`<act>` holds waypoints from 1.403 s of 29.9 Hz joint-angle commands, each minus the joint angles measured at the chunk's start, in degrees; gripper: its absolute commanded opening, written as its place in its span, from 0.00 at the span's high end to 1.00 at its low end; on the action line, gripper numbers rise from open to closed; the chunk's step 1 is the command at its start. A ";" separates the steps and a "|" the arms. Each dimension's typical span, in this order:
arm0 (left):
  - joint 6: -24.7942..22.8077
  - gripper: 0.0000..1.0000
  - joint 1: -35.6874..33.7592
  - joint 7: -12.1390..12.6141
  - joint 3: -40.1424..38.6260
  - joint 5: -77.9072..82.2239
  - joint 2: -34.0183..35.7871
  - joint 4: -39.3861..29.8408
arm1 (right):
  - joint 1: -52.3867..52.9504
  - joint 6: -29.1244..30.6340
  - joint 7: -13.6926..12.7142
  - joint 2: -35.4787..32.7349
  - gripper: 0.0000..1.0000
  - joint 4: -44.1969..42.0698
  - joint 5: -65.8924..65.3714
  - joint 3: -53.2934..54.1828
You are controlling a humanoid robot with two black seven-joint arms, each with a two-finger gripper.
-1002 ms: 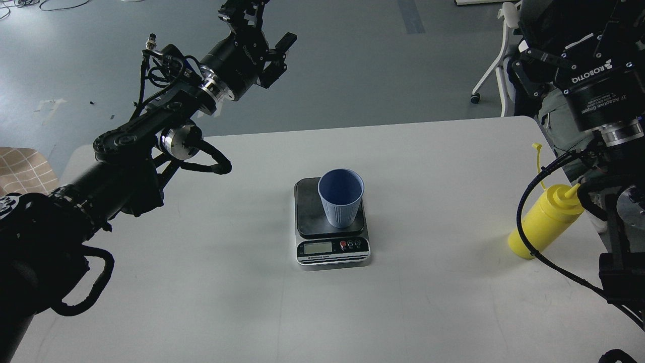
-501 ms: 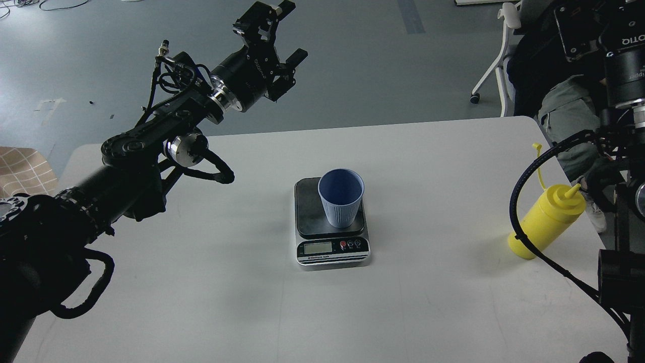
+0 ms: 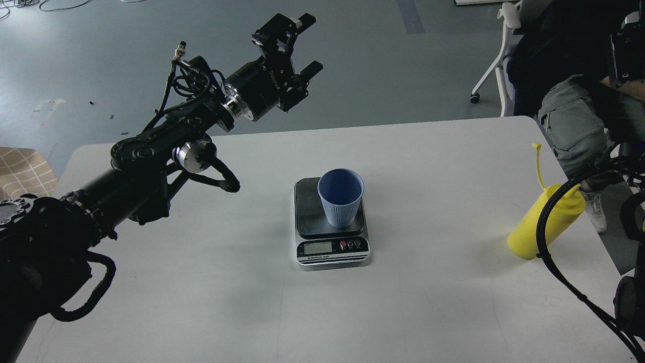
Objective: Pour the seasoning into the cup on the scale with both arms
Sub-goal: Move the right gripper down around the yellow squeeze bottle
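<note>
The light-blue ribbed cup (image 3: 341, 199) stands upright on the dark platform of the scale (image 3: 331, 248) at the table's middle. The yellow seasoning bottle (image 3: 534, 229) stands near the table's right edge, its strap up; a black cable of my right arm crosses in front of its nozzle. My left gripper (image 3: 310, 44) is open and empty, raised beyond the table's far edge, up and left of the cup. Only a dark part of my right arm's far end (image 3: 627, 48) shows at the top right edge; its fingers cannot be made out.
The white table (image 3: 242, 292) bears only the scale, cup and bottle. A seated person (image 3: 572, 116) and a white wheeled chair (image 3: 496, 60) are just past the table's far right corner. A checked cloth (image 3: 20, 171) lies off the left edge.
My left gripper has moved right and slightly forward, staying open. My right arm has lifted up and right, its gripper mostly leaving the view; its cable now covers the bottle's nozzle.
</note>
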 commanded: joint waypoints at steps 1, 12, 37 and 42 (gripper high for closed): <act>0.02 0.02 0.45 0.00 -0.09 1.46 -0.20 0.00 | -1.48 4.36 -2.55 -0.53 0.01 -0.09 6.11 0.78; -0.16 0.02 0.80 0.00 -0.09 1.99 -0.20 -0.08 | -13.51 9.71 -3.44 -5.63 0.01 -0.09 9.82 1.04; 0.02 0.02 2.82 0.00 -0.09 4.19 -2.22 0.00 | -35.59 14.78 -3.26 -0.97 0.01 -2.37 12.54 -8.80; 0.02 0.02 3.09 0.00 -0.09 5.15 -2.40 0.00 | -35.85 14.78 -2.91 -0.97 0.01 -2.55 12.37 -10.38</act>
